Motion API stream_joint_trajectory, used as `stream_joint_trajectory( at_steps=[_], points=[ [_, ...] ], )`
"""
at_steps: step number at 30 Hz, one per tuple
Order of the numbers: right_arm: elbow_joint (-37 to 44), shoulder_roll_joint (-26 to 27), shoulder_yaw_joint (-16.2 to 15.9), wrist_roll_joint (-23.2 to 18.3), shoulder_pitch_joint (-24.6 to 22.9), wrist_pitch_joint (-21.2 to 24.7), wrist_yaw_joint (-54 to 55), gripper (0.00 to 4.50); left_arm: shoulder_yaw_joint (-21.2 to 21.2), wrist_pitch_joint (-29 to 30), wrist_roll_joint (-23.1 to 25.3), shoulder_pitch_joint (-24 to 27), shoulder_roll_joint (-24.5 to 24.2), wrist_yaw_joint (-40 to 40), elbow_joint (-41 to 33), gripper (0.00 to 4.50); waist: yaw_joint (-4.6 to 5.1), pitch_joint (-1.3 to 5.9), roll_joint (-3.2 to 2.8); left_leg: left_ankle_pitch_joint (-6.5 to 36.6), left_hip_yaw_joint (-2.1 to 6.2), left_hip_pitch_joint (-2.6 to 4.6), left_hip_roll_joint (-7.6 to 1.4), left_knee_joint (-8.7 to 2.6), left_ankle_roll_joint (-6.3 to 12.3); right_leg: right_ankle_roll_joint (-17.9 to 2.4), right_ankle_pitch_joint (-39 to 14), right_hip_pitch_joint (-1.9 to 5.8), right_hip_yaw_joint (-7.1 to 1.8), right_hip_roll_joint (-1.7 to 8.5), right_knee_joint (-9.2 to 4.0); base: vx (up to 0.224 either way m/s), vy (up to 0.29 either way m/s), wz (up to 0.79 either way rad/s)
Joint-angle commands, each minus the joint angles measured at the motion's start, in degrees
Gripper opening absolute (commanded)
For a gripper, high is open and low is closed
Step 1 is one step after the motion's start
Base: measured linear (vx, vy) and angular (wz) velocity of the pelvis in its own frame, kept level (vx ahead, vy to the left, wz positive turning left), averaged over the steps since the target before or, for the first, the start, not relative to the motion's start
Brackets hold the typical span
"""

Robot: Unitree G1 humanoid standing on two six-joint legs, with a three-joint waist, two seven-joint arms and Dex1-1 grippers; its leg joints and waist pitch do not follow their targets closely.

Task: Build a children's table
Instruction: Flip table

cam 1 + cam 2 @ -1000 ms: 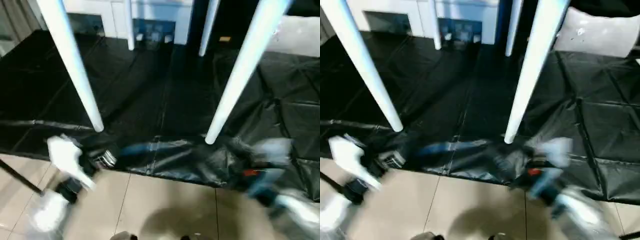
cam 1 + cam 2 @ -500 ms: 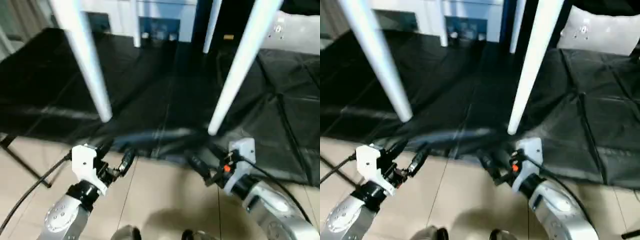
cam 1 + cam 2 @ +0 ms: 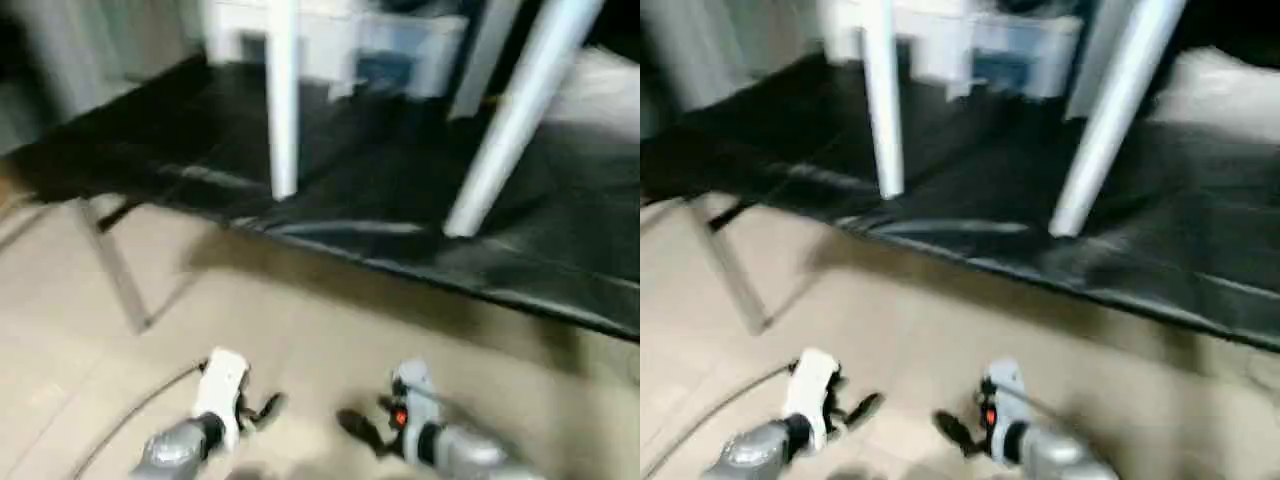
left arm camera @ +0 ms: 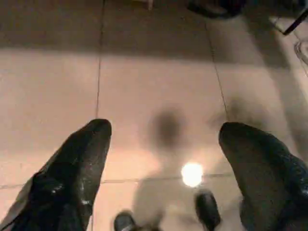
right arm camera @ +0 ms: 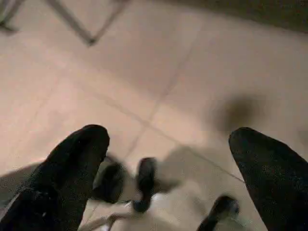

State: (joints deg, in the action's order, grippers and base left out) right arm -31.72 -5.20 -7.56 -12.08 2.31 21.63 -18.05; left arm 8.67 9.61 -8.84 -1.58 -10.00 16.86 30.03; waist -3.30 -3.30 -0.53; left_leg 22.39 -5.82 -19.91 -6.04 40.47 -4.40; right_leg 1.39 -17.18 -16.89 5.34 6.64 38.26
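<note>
The children's table (image 3: 283,95) is standing on the black-covered desk (image 3: 380,190). You can see its long white tube legs planted on the cover, two of them near the front edge of the desk. One leg (image 3: 515,115) is on the right, leaning a bit as it rises; the other comes down more or less upright toward the middle-left. A third leg (image 3: 1092,50) sits further back. The tabletop itself is up above the edge of the head views, so can't say anything about it.

Both arms are down low, well clear of the desk and out over the beige tiled floor (image 4: 154,86). The left tool (image 4: 161,144) is wide open, both black fingers spread far apart with nothing but floor tiles between them. Same for the right tool (image 5: 166,154): fingers splayed wide, not holding anything. In the head view the left tool (image 3: 262,408) and the right tool (image 3: 358,428) point toward each other, near but not touching.

A thin metal leg of the desk frame (image 3: 110,265) drops to the floor under the desk's left corner. Behind the desk there's some blurry white furniture (image 3: 330,40), too smeared to make out.
</note>
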Motion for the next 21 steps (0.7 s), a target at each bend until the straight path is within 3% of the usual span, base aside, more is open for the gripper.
stream_joint_trajectory(
  at_steps=[1, 2, 3, 4, 5, 6, 7, 9, 10, 12, 13, 14, 16, 17, 18, 19, 20, 21],
  points=[
    [-4.06, -0.38, 2.48, 0.07, 0.05, -1.47, 2.77, 4.50, -0.78, -0.28, 0.51, -0.19, 1.17, -3.03, 3.56, 4.06, 0.78, 1.39, -0.22, 12.05, 3.76, -0.45, -5.64, -8.80, -4.21, -5.12, -27.20, 0.45, -3.60, 7.36, -8.90, -0.111, 0.018, -0.18],
    [-4.89, -0.31, 2.61, 0.01, 0.20, -1.76, 2.79, 4.50, -1.46, -0.27, 0.20, -0.38, 1.48, -3.91, 4.16, 4.06, 0.80, 1.34, 0.09, 10.06, 3.50, -0.22, -5.86, -8.65, -3.02, -5.42, -31.27, 0.06, -3.89, 7.58, -9.63, -0.075, -0.025, 0.00],
    [-6.42, -0.24, 3.01, -0.01, 0.59, -2.29, 3.11, 4.50, -2.09, -0.46, -0.42, -0.70, 1.80, -4.38, 5.22, 4.06, 0.58, 1.82, 0.11, 5.54, 2.61, 0.69, -6.06, -8.58, -0.98, -6.97, -31.76, -0.57, -4.19, 7.32, -10.33, -0.075, -0.025, 0.00],
    [-10.11, -0.32, 3.25, 0.49, 1.82, -4.29, 4.05, 4.50, -2.62, -1.12, -0.62, -1.76, 2.14, -4.92, 8.63, 4.06, 0.60, 2.06, 0.23, 1.72, 2.05, 0.24, -6.39, -9.36, 0.67, -8.66, -27.37, -0.32, -4.15, 6.71, -10.07, -0.041, -0.051, 0.08],
    [-10.11, -0.32, 3.25, 0.49, 1.82, -4.29, 4.05, 4.50, -2.62, -1.12, -0.62, -1.76, 2.14, -4.92, 8.63, 4.06, 0.70, 2.03, 0.09, 1.04, 1.84, -0.22, -6.39, -9.87, 1.08, -8.99, -25.39, -0.21, -3.85, 6.21, -9.82, 0.000, 0.000, 0.00],
    [-15.03, -0.26, 3.15, 1.42, 3.59, -7.13, 4.65, 4.50, -3.04, -2.77, 0.54, -3.54, 2.29, -6.16, 13.80, 4.06, 0.77, 2.23, -0.07, 1.70, 1.66, -0.80, -6.68, -10.51, 1.31, -9.51, -20.95, -0.13, -3.54, 5.81, -9.48, 0.000, 0.000, 0.00],
    [-16.08, -0.25, 3.07, 1.69, 3.92, -7.69, 4.75, 4.50, -3.10, -3.07, 0.92, -3.92, 2.24, -6.66, 14.93, 4.06, 1.14, 2.38, -0.83, 5.62, 1.61, -0.83, -7.22, -11.06, 0.61, -10.24, -17.75, -0.54, -3.44, 5.17, -8.85, 0.000, 0.000, 0.00],
    [-19.69, -0.02, 3.34, 2.54, 4.84, -9.74, 5.12, 4.50, -4.19, -4.22, 0.98, -4.79, 2.19, -6.71, 17.83, 4.06, 1.71, 1.94, -0.39, 12.68, 1.41, -1.42, -7.36, -11.52, -0.69, -10.69, -18.29, -1.15, -3.54, 4.89, -8.76, 0.000, 0.000, 0.00],
    [-21.29, 0.21, 3.87, 2.72, 5.27, -10.57, 5.48, 4.50, -4.54, -4.89, 1.12, -5.15, 2.20, -6.37, 18.98, 4.06, 1.65, 2.32, -0.61, 12.12, 1.38, -1.39, -7.54, -11.49, -0.81, -11.39, -15.90, -1.12, -3.78, 4.94, -8.59, 0.000, 0.000, 0.00],
    [-23.05, 0.39, 4.26, 3.04, 5.73, -11.14, 5.77, 4.50, -4.87, -5.26, 1.16, -5.52, 2.31, -6.07, 20.04, 4.06, 1.48, 2.97, -0.55, 7.13, 1.16, -1.65, -7.72, -11.26, 0.12, -12.60, -8.13, -0.92, -3.89, 4.72, -7.75, 0.000, 0.000, 0.00],
    [-25.31, 0.56, 4.36, 3.57, 6.22, -11.92, 5.72, 4.50, -5.27, -5.52, 0.78, -5.84, 2.58, -5.33, 21.25, 4.06, 1.41, 3.43, -0.63, 1.05, 0.45, -1.46, -7.75, -10.74, 2.33, -15.23, 2.81, -0.88, -3.69, 4.30, -6.60, 0.057, -0.011, -0.03],
    [-26.47, 0.68, 4.20, 3.86, 6.36, -12.48, 5.37, 4.50, -5.47, -5.49, 0.48, -6.00, 2.72, -4.96, 22.04, 4.06, 1.45, 3.26, -0.66, 1.99, 0.27, -1.53, -7.74, -10.91, 2.83, -15.66, 2.98, -0.51, -3.48, 4.19, -6.56, 0.065, 0.002, -0.06],
    [-28.20, 0.87, 4.13, 4.01, 6.76, -13.35, 4.92, 4.50, -5.57, -5.62, 0.65, -6.63, 2.80, -5.28, 23.90, 4.06, 1.37, 3.09, -0.59, 8.53, -0.47, -0.98, -7.57, -11.11, 4.10, -16.07, -3.29, 0.03, -3.16, 3.95, -7.33, 0.070, 0.006, -0.07],
    [-30.00, 1.10, 4.59, 3.66, 7.33, -13.60, 4.94, 4.50, -5.51, -5.99, 0.85, -7.44, 2.84, -4.78, 25.62, 4.06, 2.19, 1.64, -0.68, 20.73, -3.28, 5.13, -8.49, -10.84, -1.53, -16.32, -14.32, -4.01, -3.98, 0.60, -8.46, 0.082, 0.012, -0.40],
    [-31.20, 1.19, 4.94, 3.61, 7.79, -14.29, 5.23, 4.50, -5.75, -6.49, 0.96, -7.96, 2.95, -4.67, 26.54, 4.06, 1.86, 1.55, -0.61, 25.75, -4.19, 6.69, -7.82, -11.37, -3.31, -14.96, -20.14, -3.66, -4.09, -0.39, -8.89, 0.082, 0.012, -0.40],
    [-31.94, 1.24, 5.18, 3.60, 8.08, -14.75, 5.44, 4.50, -5.92, -6.79, 1.05, -8.29, 3.03, -4.64, 27.10, 4.06, 2.08, 1.27, 0.00, 27.84, -4.59, 8.00, -7.55, -11.94, -3.08, -13.97, -22.56, -3.69, -4.29, -1.08, -9.14, 0.090, 0.019, -0.74],
    [-32.75, 1.37, 5.66, 3.35, 8.43, -15.11, 5.66, 4.50, -6.21, -6.94, 1.32, -8.85, 3.06, -5.06, 28.07, 4.06, 2.01, 1.36, 0.01, 27.59, -4.76, 8.31, -7.56, -12.20, -2.84, -13.96, -22.58, -3.47, -4.71, -0.98, -9.12, 0.106, 0.021, -0.72],
    [-33.27, 1.46, 6.01, 3.17, 8.67, -15.30, 5.80, 4.50, -6.40, -7.02, 1.51, -9.24, 3.07, -5.36, 28.73, 4.06, 1.96, 1.70, -0.44, 25.76, -5.42, 9.37, -7.85, -12.77, -2.54, -15.49, -18.36, -3.76, -5.29, -1.04, -8.47, 0.106, 0.021, -0.72]
  ],
)
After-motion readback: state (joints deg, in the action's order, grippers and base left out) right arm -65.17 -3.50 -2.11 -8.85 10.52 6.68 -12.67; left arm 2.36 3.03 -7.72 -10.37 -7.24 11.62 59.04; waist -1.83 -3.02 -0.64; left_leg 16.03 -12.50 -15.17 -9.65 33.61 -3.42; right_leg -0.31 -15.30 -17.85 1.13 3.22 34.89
